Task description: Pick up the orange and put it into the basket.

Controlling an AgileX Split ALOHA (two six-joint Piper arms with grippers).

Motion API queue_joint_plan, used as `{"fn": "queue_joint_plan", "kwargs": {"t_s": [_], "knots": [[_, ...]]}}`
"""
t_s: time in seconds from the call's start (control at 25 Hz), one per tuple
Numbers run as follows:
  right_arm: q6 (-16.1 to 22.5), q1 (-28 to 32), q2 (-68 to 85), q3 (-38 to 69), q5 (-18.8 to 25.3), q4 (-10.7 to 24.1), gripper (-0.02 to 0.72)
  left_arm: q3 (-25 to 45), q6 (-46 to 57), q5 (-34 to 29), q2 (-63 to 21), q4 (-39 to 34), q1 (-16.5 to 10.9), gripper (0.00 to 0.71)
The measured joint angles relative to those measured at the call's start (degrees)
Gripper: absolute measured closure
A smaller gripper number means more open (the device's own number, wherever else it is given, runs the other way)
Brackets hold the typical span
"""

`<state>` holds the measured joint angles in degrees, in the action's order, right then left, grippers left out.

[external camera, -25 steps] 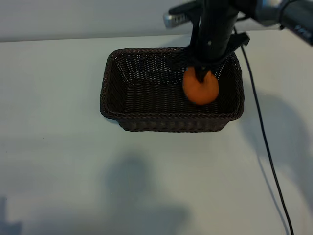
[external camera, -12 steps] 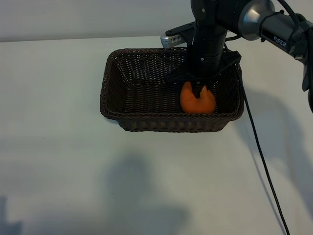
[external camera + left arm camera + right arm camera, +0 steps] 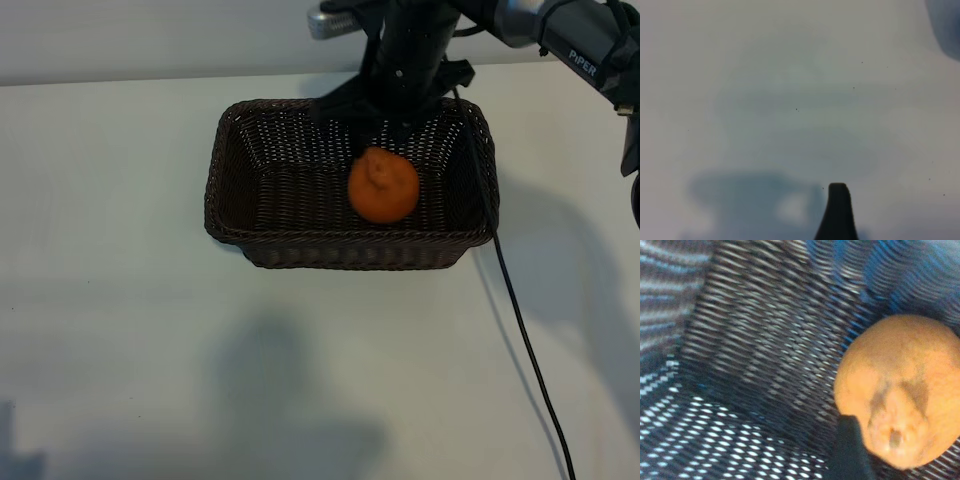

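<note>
The orange (image 3: 383, 185) lies loose on the floor of the dark brown wicker basket (image 3: 235, 232), right of the basket's middle, stem end up. My right gripper (image 3: 385, 118) hangs just above and behind it at the far rim, open and holding nothing. In the right wrist view the orange (image 3: 900, 390) rests against the woven wall (image 3: 765, 340), with one dark fingertip (image 3: 847, 450) close beside it. My left gripper is outside the exterior view. Its wrist view shows one dark fingertip (image 3: 837, 212) over bare table, with nothing held.
The basket stands on a white table (image 3: 120, 330). A black cable (image 3: 525, 340) trails from the right arm across the table to the front right. Shadows of the arms fall on the table in front of the basket.
My right gripper has let go of the orange and moved toward the basket's far rim. The orange has dropped and settled a little to the left on the basket floor.
</note>
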<state>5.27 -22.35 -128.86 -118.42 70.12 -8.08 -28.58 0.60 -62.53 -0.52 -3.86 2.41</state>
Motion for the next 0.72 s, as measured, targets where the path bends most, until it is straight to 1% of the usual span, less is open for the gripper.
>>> {"fn": "queue_joint_plan", "kwargs": {"t_s": [0.08, 0.16, 0.28, 0.36, 0.48, 0.72], "knots": [[-0.4, 0.0, 0.1, -0.1, 0.0, -0.5, 0.142, 0.0, 0.0, 0.0, 0.0, 0.0, 0.0, 0.118], [-0.4, 0.0, 0.5, -0.1, 0.1, 0.3, 0.139, 0.0, 0.0, 0.0, 0.0, 0.0, 0.0, 0.118], [-0.5, 0.6, 2.5, -0.1, 0.1, 3.8, 0.15, 0.0, 0.0, 0.0, 0.0, 0.0, 0.0, 0.118], [-0.9, 2.1, 4.1, -0.1, 0.2, 5.6, 0.155, 0.0, 0.0, 0.0, 0.0, 0.0, 0.0, 0.118], [-1.9, 6.6, 6.1, -0.3, 0.1, 6.2, 0.161, 0.0, 0.0, 0.0, 0.0, 0.0, 0.0, 0.118], [-5.3, 19.9, 7.8, -0.3, 0.1, 8.1, 0.163, 0.0, 0.0, 0.0, 0.0, 0.0, 0.0, 0.118]]}}
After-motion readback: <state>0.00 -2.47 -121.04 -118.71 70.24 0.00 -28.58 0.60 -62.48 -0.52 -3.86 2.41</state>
